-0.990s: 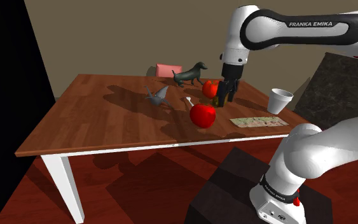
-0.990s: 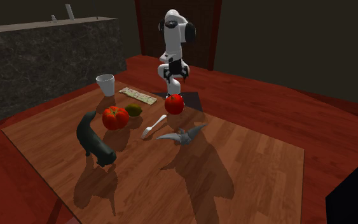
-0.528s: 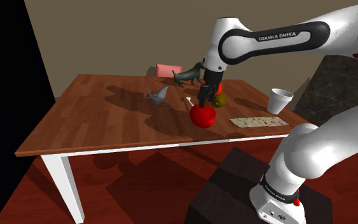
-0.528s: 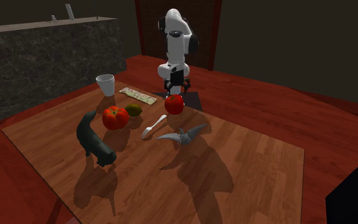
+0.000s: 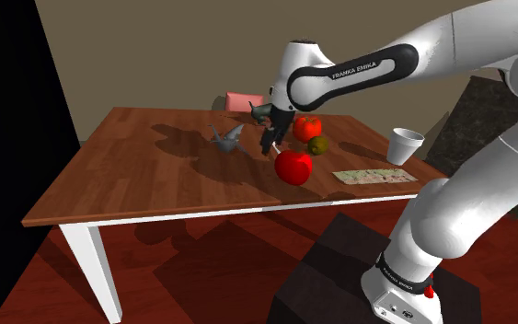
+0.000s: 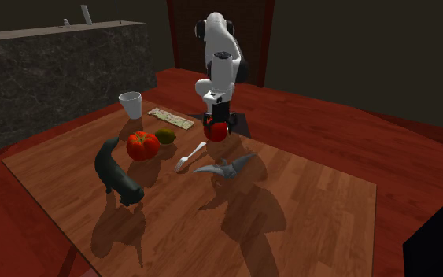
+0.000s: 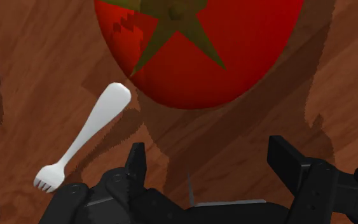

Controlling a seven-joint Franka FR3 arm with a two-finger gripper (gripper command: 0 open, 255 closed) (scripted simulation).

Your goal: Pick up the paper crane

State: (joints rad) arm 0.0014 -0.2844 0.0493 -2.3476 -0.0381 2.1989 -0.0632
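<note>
Gripper [image 5: 269, 145]: fingers apart, empty, hovering over bare desk beside the fork [image 7: 88, 137].
Paper crane [image 5: 227, 138] lies near, toward the shoulder view's left of it.

The desk [image 5: 155, 175] is reddish-brown planked wood with clear grain and a low sheen; its leg [image 5: 91, 267] is matt white. The tomato [image 7: 196, 51] is smooth-skinned and faintly shiny. The fork [image 7: 88, 137] is smooth, matt white. The crane [image 6: 226, 168] is dull grey with flat, creased faces. The counter [image 6: 46, 71] looks like dark speckled stone. The arm [image 5: 487, 46] has a glossy white shell; the tool [image 7: 208, 151] is matt black.
</note>
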